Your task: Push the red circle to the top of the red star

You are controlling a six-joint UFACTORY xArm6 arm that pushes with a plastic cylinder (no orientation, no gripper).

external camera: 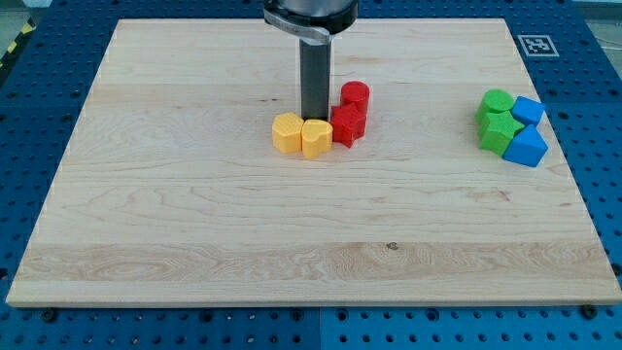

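No brand or readable writing showed anywhere; the only marking was a black-and-white square fiducial tag (535, 44) printed just outside the top right corner of the wooden tabletop (194, 214), and its pattern carried no letters. The tabletop sat on a blue perforated base (603, 146).

The arm came down from the view's top edge as a dark round collar with a straight dark rod below it, standing upright. My tip (314, 118) met the tabletop just above the yellow heart (316, 138) and just left of the red pair. There was no claw on this arm, so no open or closed state could be told.

The red circle (355, 96) stood directly above the red star (348, 125), touching it or very nearly so, slightly toward the view's right. The red star touched the yellow heart on its left, and the yellow hexagon (288, 132) pressed against the heart's other side, so the three made a short row near the centre.

Well apart, near the right edge, lay a tight cluster: a green block (497, 102) at upper left, another green block (498, 131) below it, a blue cube (528, 110) at upper right and a blue triangular block (528, 148) at lower right. The exact shapes of the two green blocks could not be made out.
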